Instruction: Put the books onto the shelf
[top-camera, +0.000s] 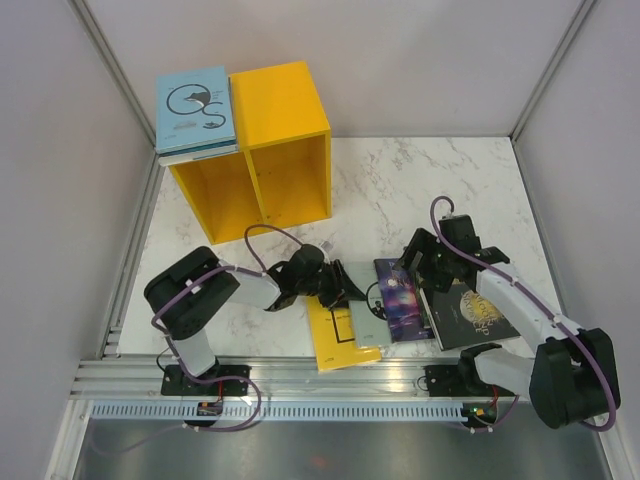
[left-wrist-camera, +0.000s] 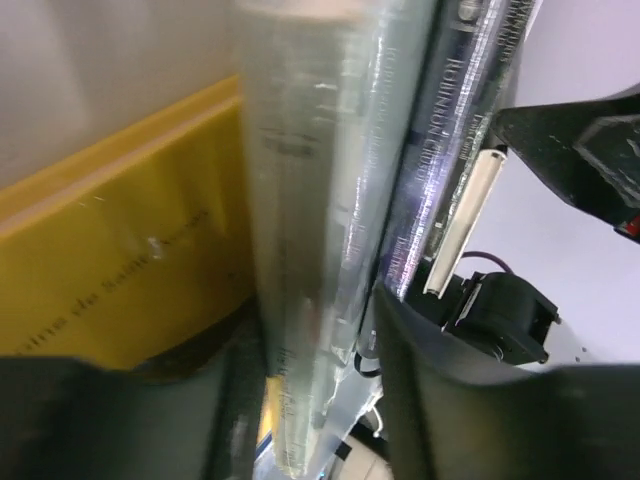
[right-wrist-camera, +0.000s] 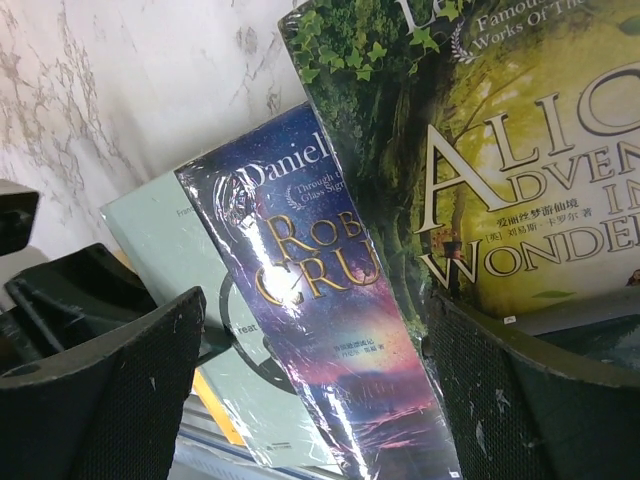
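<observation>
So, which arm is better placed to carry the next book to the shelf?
Left, I think. A pale green book lies flat with its edge between the fingers of the left gripper, nearer the shelf; the right gripper hangs open above the purple book lying flat.

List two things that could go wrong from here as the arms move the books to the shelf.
1. The left gripper straddles the edge of the grey-green book, with the yellow book and the purple book tight beside it; a neighbour might get pinched or dragged along.
2. The right gripper hovers open over the same overlapping pile, so the two arms could bump.
</observation>
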